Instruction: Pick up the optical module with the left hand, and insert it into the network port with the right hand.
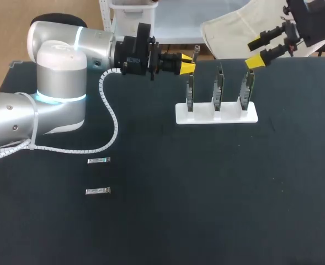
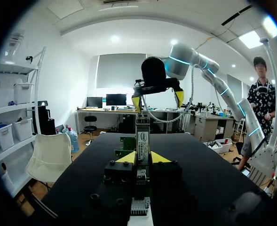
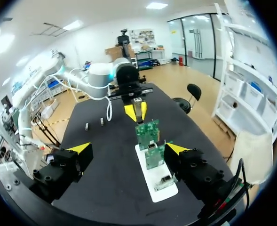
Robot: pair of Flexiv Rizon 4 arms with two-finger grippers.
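While the left gripper (image 1: 188, 64) hangs over the far part of the tabletop (image 1: 206, 199), its fingers are clamped on a module (image 1: 196, 53), which sticks out past the yellow tips. In the left wrist view the module (image 2: 143, 136) stands straight out between the tips of the left gripper (image 2: 143, 158). The module is near the top of the leftmost of three boards (image 1: 219, 88), and seems to stand clear of it, though the head view is too coarse to be sure. The boards stand upright in a row in a white stand (image 1: 217, 116).

The right gripper (image 1: 255, 52) is above the rightmost board, its fingers wide apart with nothing between them; its own view shows the right gripper (image 3: 128, 148) the same way, with the boards (image 3: 147, 134) ahead of it.

A spare module (image 1: 99, 160) and a second spare (image 1: 98, 191) lie flat near the left arm, well apart from the stand.
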